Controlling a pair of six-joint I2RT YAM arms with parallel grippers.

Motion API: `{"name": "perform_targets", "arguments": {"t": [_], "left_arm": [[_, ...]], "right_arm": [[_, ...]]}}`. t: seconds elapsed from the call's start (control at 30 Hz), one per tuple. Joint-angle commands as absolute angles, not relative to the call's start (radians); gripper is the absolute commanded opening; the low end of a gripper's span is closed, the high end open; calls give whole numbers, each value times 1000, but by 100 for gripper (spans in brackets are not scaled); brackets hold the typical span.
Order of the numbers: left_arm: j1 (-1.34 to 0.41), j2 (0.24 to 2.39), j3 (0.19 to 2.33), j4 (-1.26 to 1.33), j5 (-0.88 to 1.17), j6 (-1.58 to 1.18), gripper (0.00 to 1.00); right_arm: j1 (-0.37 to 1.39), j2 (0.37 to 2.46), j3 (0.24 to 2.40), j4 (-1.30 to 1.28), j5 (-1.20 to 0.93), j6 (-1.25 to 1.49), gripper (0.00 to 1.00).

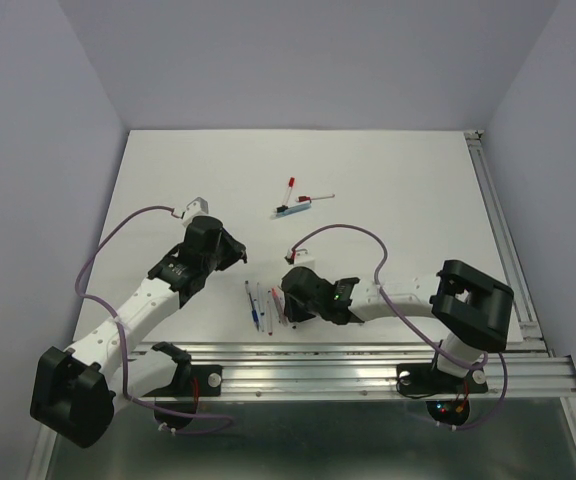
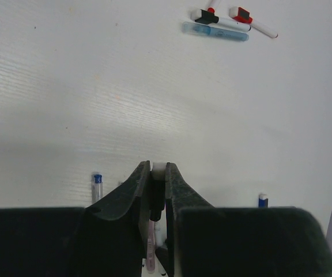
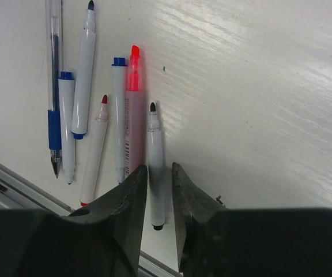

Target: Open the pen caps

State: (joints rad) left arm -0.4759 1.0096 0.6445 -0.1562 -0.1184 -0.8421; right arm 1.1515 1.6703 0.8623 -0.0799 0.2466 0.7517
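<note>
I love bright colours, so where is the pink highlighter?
In the right wrist view, the pink highlighter lies near the table's front edge, between a blue-topped white pen and the black-tipped marker that the right gripper straddles.

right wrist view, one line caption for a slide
right gripper, jaws slightly parted, straddling an uncapped white black-tipped marker beside a pink highlighter

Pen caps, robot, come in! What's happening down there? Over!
Left gripper shut on a small piece, likely a cap. Right gripper open over uncapped black pen. Capped pens wait farther back. Nothing blocking.
</note>
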Motion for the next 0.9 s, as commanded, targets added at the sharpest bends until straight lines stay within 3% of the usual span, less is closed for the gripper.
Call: {"name": "perform_targets", "arguments": {"t": [0.0,0.53,0.63,0.73,0.8,0.83,0.87], "left_arm": [[-479,997,635,-146,-112,-818,0],[-479,979,630,-106,-31,-802,0],[-480,976,627,-87,-6,-799,0],[-479,977,623,-60,41,-795,0],[-483,985,618,-31,90,-787,0],[-495,991,618,-22,116,-782,0],[-505,996,617,-8,126,-781,0]], "right_arm": [[1146,1681,923,-91,249,749,30],[1146,1589,922,-120,290,778,34],[1144,1539,917,-140,319,799,41],[1146,1488,911,-185,380,839,59],[1146,1457,894,-236,448,874,89],[1144,1422,881,-257,477,932,99],[1144,1404,873,-309,545,966,100]]}}
